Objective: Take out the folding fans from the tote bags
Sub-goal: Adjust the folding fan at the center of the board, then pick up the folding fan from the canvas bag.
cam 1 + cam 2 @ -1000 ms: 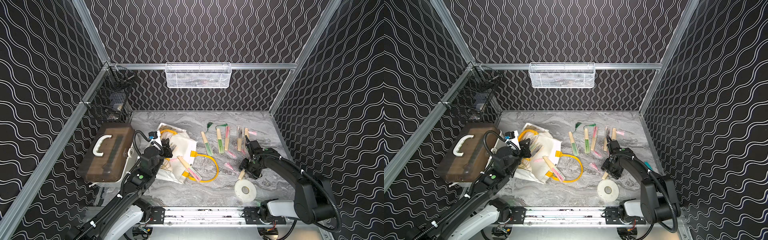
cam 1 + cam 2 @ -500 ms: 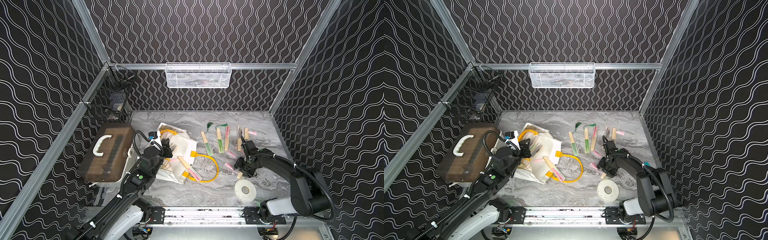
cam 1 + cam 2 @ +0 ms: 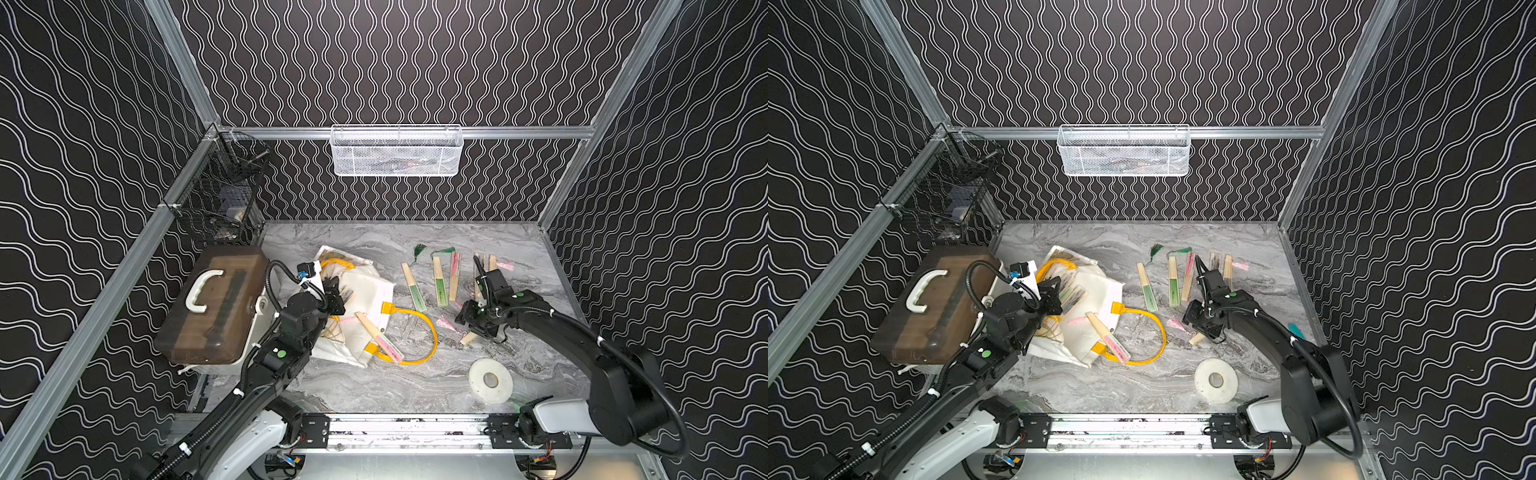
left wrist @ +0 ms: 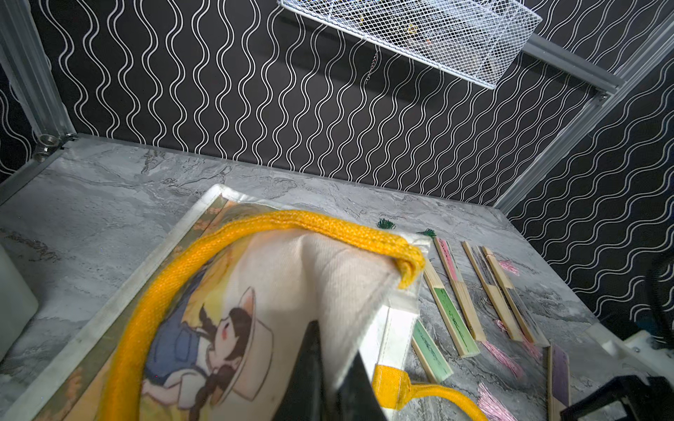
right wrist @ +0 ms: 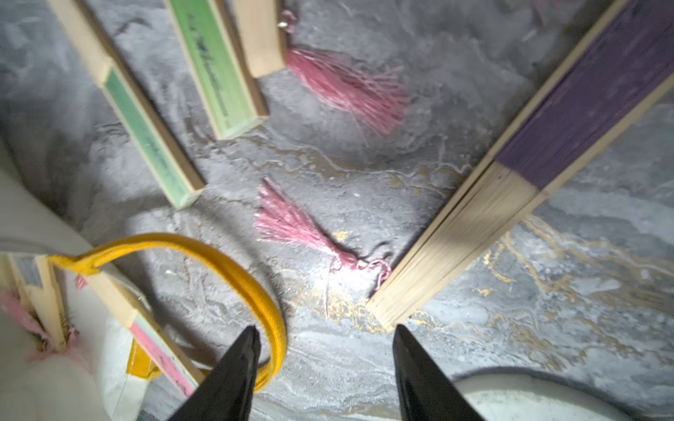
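Note:
Two white tote bags [image 3: 368, 297] [image 3: 1096, 303] with yellow handles lie overlapped left of centre. My left gripper [image 3: 337, 291] [image 4: 335, 342] is shut on the cloth rim of the printed bag [image 4: 226, 328], holding it up. Fans [image 3: 1073, 293] poke out of the bag mouth. One pink-fold fan [image 3: 379, 337] lies on top of the bags. Several fans [image 3: 439, 282] lie in a row on the marble. My right gripper [image 3: 473, 324] [image 5: 325, 328] is open and low over the table, the tan end of a purple fan [image 5: 547, 145] just ahead of one finger.
A brown-lidded box [image 3: 212, 303] stands at the left beside my left arm. A white tape roll [image 3: 490, 380] lies near the front right. A yellow handle loop [image 5: 233, 262] lies by my right fingers. A white mesh basket [image 3: 397, 151] and a black wire basket [image 3: 228, 195] hang on the walls.
My right gripper has slid left towards the bags, and its jaws have narrowed a little. The left arm and the lifted bag rim have not moved.

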Motion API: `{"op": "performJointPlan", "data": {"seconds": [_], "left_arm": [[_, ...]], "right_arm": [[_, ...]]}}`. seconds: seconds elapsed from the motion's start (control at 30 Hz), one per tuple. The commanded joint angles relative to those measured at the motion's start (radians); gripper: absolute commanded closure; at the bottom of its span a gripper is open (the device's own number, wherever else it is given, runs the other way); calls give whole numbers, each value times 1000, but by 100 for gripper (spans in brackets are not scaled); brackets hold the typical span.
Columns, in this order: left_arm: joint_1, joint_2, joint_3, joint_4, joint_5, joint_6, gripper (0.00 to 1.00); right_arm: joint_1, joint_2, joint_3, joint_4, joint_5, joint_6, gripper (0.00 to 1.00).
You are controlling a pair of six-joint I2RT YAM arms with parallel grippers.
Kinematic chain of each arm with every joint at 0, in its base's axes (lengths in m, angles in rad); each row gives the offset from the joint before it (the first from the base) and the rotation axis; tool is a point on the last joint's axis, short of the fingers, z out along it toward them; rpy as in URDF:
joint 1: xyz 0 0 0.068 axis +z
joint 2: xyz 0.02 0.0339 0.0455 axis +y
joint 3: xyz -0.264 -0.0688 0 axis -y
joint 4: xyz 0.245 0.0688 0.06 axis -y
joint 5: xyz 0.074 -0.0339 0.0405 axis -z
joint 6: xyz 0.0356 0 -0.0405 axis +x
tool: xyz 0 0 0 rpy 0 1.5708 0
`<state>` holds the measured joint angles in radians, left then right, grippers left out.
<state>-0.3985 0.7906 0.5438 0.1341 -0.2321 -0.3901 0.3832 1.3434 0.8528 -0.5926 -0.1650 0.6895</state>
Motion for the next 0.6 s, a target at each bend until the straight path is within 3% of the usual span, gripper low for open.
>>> {"op": "performJointPlan", "data": {"seconds": [0.0,0.17,0.4,0.57], "left_arm": [[1,1,1,55,7,0,100],[0,10,4,57,15,-5,100],[0,8,2,49,10,-12,100],[-1,7,-2,47,8,-15,100]], "right_arm": [[46,-45,7,22,-28,-118,43],[237,-1,38,129,-64,-199,45],[491,204,144,198,93,-312,44],[587,331,223,285,176,-395,45]]}}
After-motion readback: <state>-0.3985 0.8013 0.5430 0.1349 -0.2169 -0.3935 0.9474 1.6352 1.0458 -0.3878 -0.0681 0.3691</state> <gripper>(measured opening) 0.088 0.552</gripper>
